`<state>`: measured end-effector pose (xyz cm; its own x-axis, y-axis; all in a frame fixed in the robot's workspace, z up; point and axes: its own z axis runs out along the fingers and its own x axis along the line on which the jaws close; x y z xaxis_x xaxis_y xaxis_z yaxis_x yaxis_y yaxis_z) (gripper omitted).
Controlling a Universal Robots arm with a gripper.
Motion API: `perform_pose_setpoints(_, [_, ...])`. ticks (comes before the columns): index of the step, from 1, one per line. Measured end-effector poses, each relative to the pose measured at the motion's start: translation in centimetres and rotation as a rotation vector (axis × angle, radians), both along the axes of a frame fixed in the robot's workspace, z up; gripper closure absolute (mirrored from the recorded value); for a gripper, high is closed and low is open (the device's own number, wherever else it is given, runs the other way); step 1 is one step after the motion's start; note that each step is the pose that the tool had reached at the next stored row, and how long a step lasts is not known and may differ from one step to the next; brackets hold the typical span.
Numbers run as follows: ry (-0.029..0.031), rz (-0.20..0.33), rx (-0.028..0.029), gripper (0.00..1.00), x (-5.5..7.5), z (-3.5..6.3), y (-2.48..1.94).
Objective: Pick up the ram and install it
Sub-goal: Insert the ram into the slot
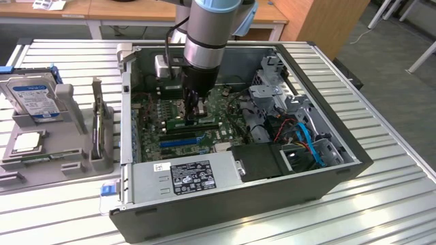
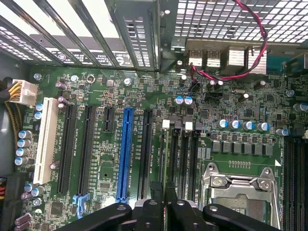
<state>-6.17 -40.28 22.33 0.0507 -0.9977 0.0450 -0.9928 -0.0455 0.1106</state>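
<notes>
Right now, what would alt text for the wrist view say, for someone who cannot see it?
The gripper hangs close above a green motherboard, its black fingers closed on the ram, a thin stick standing edge-on at the black memory slots. Beside them lie a blue expansion slot, a white slot and the metal processor socket.

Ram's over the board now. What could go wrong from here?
1. The ram, held edge-on in the gripper, sits right beside the black memory slots. If it is slightly off, it may land on a slot wall rather than in the channel.
2. The open CPU socket lies close by, so a sideways slip could hit it.
3. The white slot latches may block seating.
</notes>
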Motion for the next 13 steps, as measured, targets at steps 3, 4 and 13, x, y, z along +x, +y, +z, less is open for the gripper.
perform_pose_setpoints(3, [0.0000,0.000,-0.0001,0.87,0.00,-0.03,0.01])
perform_pose_setpoints(4, [-0.0001,0.000,0.0002,0.87,0.01,-0.08,0.01])
perform_pose_setpoints(13, [-0.0001,0.000,0.0001,0.87,0.00,-0.27,0.00])
